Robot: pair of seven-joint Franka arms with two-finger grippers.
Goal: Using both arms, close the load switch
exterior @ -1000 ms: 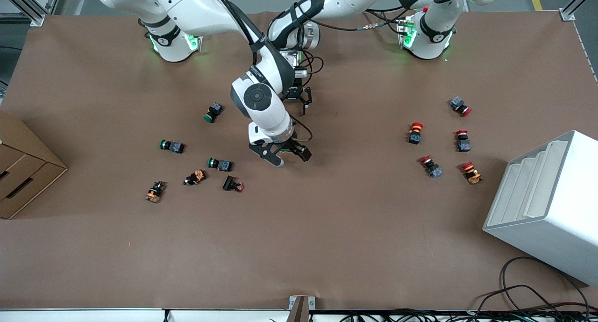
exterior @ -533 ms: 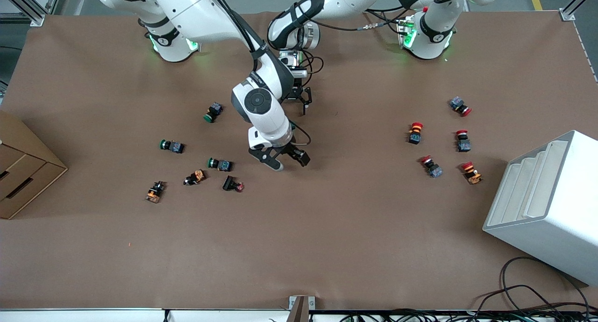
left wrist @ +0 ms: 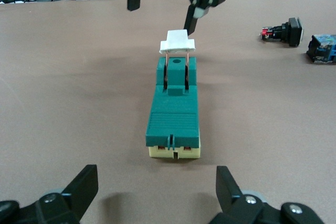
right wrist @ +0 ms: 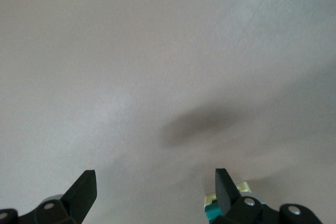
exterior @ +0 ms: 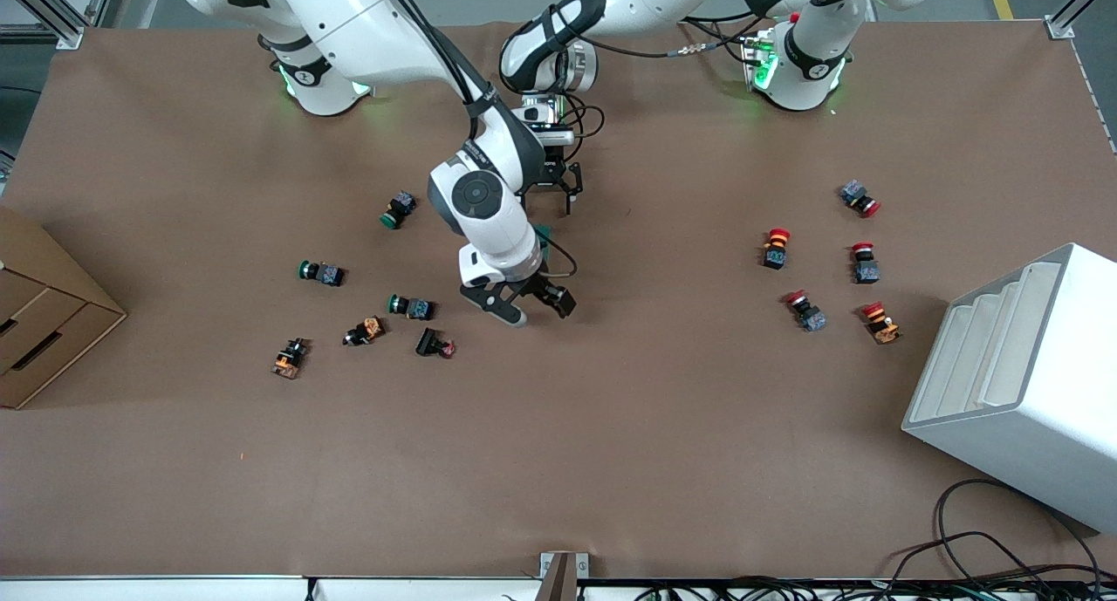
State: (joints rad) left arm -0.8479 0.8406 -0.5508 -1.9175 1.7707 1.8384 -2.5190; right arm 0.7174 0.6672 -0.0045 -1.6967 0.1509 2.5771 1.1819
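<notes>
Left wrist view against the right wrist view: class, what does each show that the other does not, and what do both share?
Only the left wrist view shows the whole load switch with its white lever raised, the right gripper above that lever, and two push buttons. Only the right wrist view shows mostly bare table under the right gripper's open jaws. Both show a gripper with open jaws, the brown table and the load switch, which is only a corner in the right wrist view.

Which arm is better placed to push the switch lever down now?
Right. The right gripper hangs open at the white lever of the load switch; the left gripper, open, faces its cream end.
</notes>
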